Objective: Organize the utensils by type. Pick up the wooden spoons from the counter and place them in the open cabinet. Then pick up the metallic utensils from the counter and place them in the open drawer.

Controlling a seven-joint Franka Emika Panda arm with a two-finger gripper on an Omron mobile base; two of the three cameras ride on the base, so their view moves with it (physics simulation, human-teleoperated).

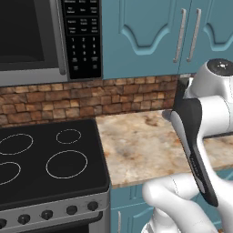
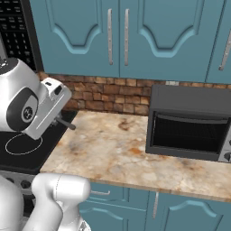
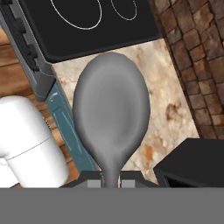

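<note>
Dark grey, matte and metallic: a short spoon (image 3: 112, 118) sits pinched at its neck between the two finger tips of the gripper (image 3: 111, 180), its round bowl standing up from the tips and facing the hand camera. The jaws are closed onto the spoon's thin stem. Taking the black stovetop (image 1: 45, 159) as the landmark: the spoon hangs in the air over the beige marbled counter (image 2: 122, 149), just beside the stovetop's right edge. In the right base view only the tip of the handle (image 2: 66, 123) pokes out from under the white hand, close above the seam where stovetop meets counter. In the left base view the hand is hidden behind the arm's own forearm. The counter runs from the stovetop's right side along the brick backsplash (image 2: 108, 97). A dark toaster oven (image 2: 191, 124) stands on the counter well apart from the stovetop, at the far right end. A microwave (image 1: 45, 38) hangs above the stovetop, and closed teal wall cabinets (image 2: 117, 36) with silver handles continue to its right, over the counter.
</note>
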